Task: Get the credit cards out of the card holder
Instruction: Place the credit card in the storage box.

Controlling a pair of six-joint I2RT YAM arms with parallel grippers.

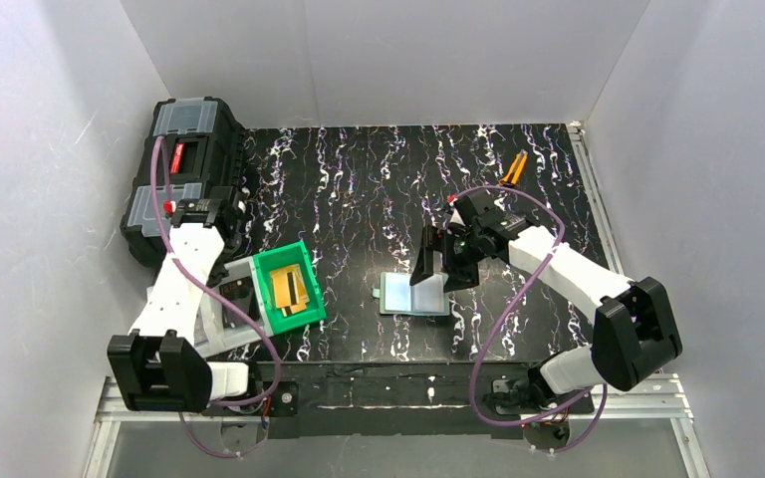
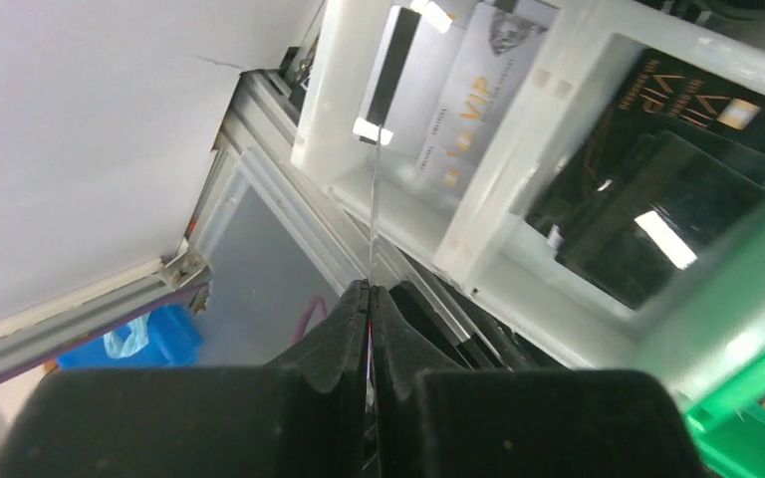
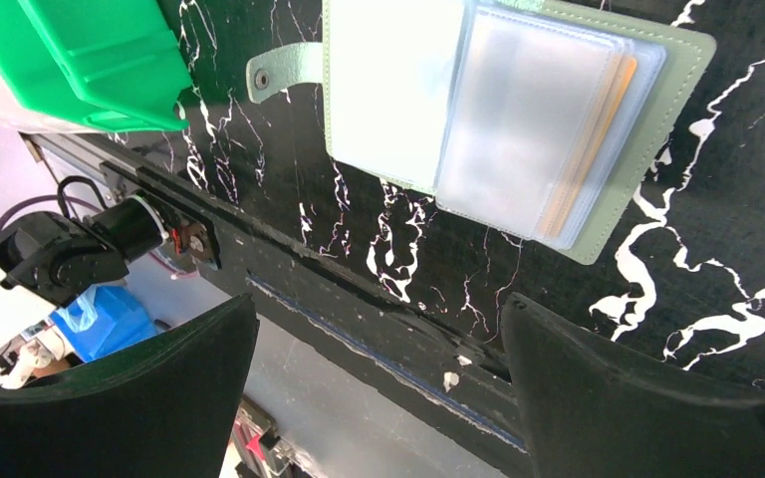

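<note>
Black pads of my left gripper (image 2: 369, 289) are pinched tight on a credit card (image 2: 388, 80). I see it nearly edge-on, with a dark stripe at its far end, above a white-clear bin (image 2: 518, 149) that has VIP-printed cards (image 2: 468, 100) lying in it. Just beside that sits the green bin (image 1: 294, 319), where gold-orange credit cards (image 1: 292, 287) lie flat. Further in, the card holder (image 1: 413, 294) lies open on the black marbled table (image 1: 359, 199), clear sleeves up, with an orange card edge (image 3: 608, 119) showing inside them. My right gripper (image 1: 445, 264) hangs just above its right side, jaws spread wide, holding nothing. At the back I see orange-handled pliers (image 1: 513, 167) and, far left, a black toolbox (image 1: 194, 159).
</note>
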